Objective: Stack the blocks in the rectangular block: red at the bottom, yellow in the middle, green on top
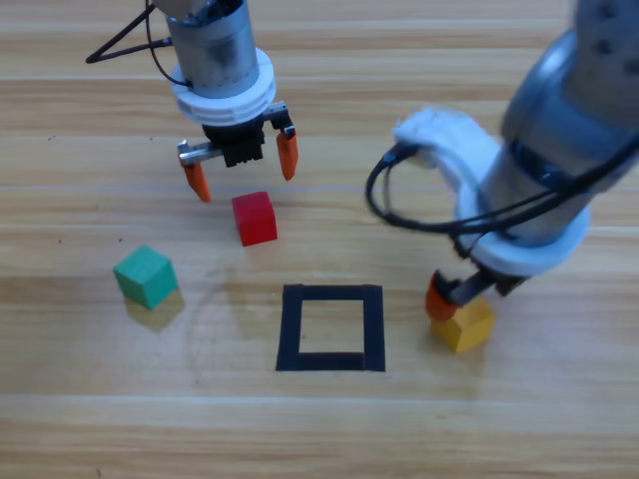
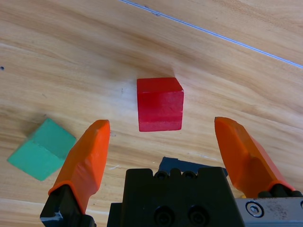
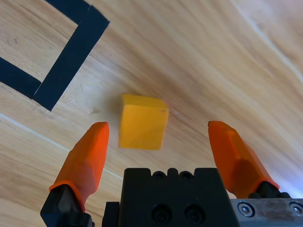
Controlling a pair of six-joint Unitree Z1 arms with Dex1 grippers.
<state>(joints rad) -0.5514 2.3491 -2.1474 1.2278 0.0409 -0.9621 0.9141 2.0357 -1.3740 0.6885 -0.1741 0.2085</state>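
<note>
The red cube [image 1: 255, 218] [image 2: 159, 104] lies on the table just ahead of my left gripper [image 1: 243, 168] [image 2: 162, 124], which hangs open above it, not touching. To the left sits the teal-green cube [image 1: 146, 276] [image 2: 41, 149]. The black tape square [image 1: 331, 327] [image 3: 71, 54] has bare wood inside. Right of it lies the yellow cube [image 1: 462, 324] [image 3: 142, 122]. My right gripper [image 1: 457, 299] [image 3: 157, 126] hovers open over the yellow cube, its jaws standing on either side and apart from it.
The wooden table [image 1: 100, 419] carries only the three cubes and the tape square. The right arm's black cable [image 1: 399, 215] loops out over the table behind the square. A corner of the tape [image 2: 165, 163] peeks above the left gripper's body.
</note>
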